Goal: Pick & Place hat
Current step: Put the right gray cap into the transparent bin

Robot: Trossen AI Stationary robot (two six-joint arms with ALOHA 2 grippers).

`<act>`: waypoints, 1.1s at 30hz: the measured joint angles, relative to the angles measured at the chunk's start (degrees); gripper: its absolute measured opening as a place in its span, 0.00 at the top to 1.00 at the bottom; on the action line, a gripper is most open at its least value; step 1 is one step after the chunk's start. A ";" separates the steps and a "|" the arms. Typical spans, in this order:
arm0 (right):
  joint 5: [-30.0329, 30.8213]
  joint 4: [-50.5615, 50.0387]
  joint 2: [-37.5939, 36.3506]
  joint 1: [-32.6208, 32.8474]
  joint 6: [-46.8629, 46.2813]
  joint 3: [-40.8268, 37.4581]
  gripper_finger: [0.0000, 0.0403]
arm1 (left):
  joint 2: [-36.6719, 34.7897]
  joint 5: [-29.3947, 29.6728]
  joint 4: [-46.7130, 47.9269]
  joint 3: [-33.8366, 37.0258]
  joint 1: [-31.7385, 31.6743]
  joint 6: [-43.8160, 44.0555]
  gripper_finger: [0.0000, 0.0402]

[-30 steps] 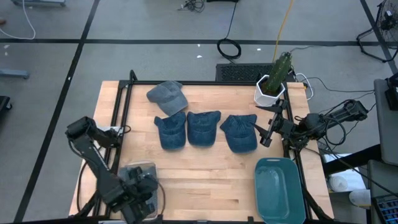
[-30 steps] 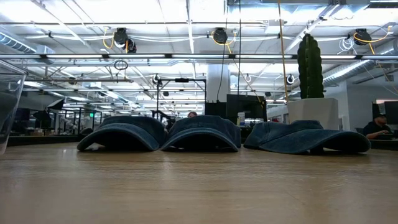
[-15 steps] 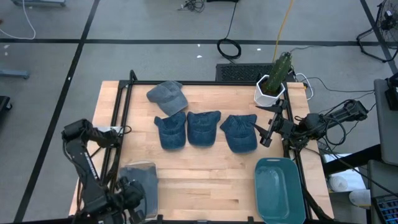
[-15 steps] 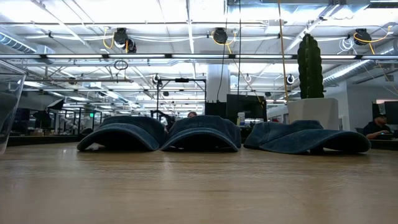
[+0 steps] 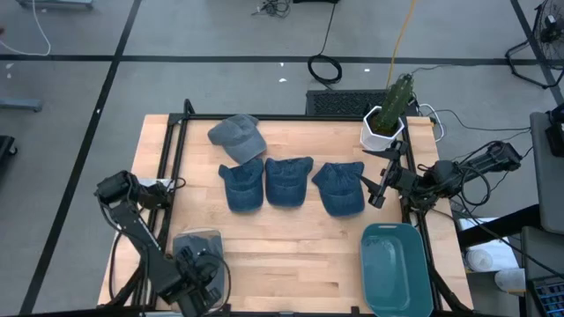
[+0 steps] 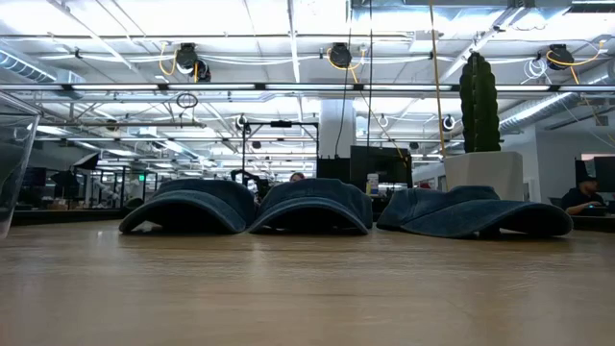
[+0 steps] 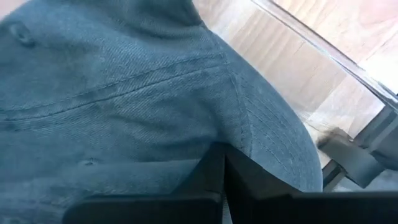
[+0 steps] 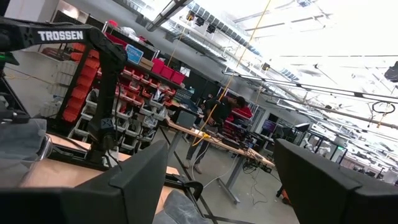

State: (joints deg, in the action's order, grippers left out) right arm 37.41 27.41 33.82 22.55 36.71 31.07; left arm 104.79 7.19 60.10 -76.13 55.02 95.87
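Note:
A pale grey-blue hat (image 5: 196, 242) lies at the table's near left corner, inside what looks like a clear container (image 6: 14, 163). It fills the left wrist view (image 7: 124, 93). My left gripper (image 5: 198, 271) stands straight above it, pointing down, shut and empty. Three dark blue hats (image 5: 289, 180) lie in a row mid-table, resting on their brims and rims (image 6: 312, 207). A lighter hat (image 5: 238, 136) lies behind them. My right gripper (image 5: 379, 187) waits at the right edge, open and pointing into the room (image 8: 217, 180). My left gripper comes at the pale hat from above, its fingers pointing down. The two shut fingertips are over the crown cloth (image 7: 208, 144) close to the seam where the stitched brim (image 7: 273, 149) begins.
A teal tray (image 5: 394, 269) stands at the near right. A white pot with a cactus (image 5: 385, 123) stands at the far right corner. A black frame (image 5: 172, 158) runs along the table's left and far edges. Bare wood (image 5: 291, 255) lies between the hats and the near edge.
My left arm swung toward the table's left edge and came back over the pale hat, ending lower, with its wrist rolled. Its fingers stayed shut. The hat stays in the near left corner. The right arm kept still.

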 joint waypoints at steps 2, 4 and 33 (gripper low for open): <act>0.01 0.03 0.00 0.00 0.00 0.00 0.31 | -0.06 -1.91 -0.67 1.06 -1.13 0.01 0.99; 0.01 -0.01 -0.02 0.01 0.00 0.00 0.31 | -0.04 -3.00 -0.94 1.92 -2.05 -0.04 1.00; 0.02 -0.26 0.00 0.01 0.00 0.00 0.31 | -1.11 1.83 4.48 -5.95 -3.21 -6.77 0.98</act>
State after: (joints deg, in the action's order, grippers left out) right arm 37.43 27.16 33.82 22.55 36.71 31.07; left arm 103.68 9.02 64.58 -82.08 51.81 89.10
